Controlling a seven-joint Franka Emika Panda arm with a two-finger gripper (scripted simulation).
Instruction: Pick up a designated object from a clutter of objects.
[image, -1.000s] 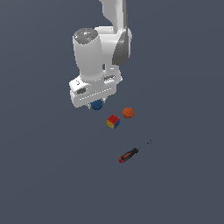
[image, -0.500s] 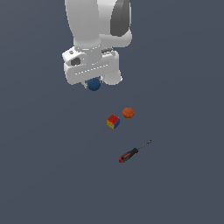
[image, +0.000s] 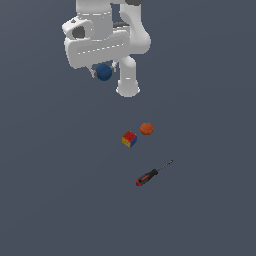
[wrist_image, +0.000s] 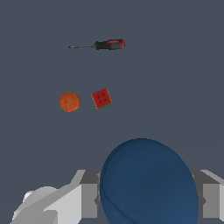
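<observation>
Dark-blue and round, the ball (image: 104, 72) sits squarely in the hand (image: 103, 73), tucked up under the white body of the arm (image: 100, 40); the wrist view shows it filling the gap between the two grey fingers (wrist_image: 85, 199), which press in on it from either side, so the hand is closed on the ball and carrying it; a ball has no long axis, so there is no tilt or twist to mind, only whether it stays centred, and it looks centred.

Everything else lies well below the hand and well apart from it, down on the grey worktop (image: 210, 200); the coloured cube (image: 129, 139) and the orange ball (image: 146, 128) sit just beside each other without touching, and the screwdriver (image: 151, 174) lies on its own beyond them, farther from the hand again, its red-and-black handle at one end and its thin shaft pointing away at the other.

The relation that matters now is simply vertical: the ball is in the hand, the clutter is beneath it, and nothing stands between or near enough to snag; by my reading the pick is as good as done, and what remains is to keep the grip steady, since a smooth ball held at two points could roll out if the fingers ease.
</observation>
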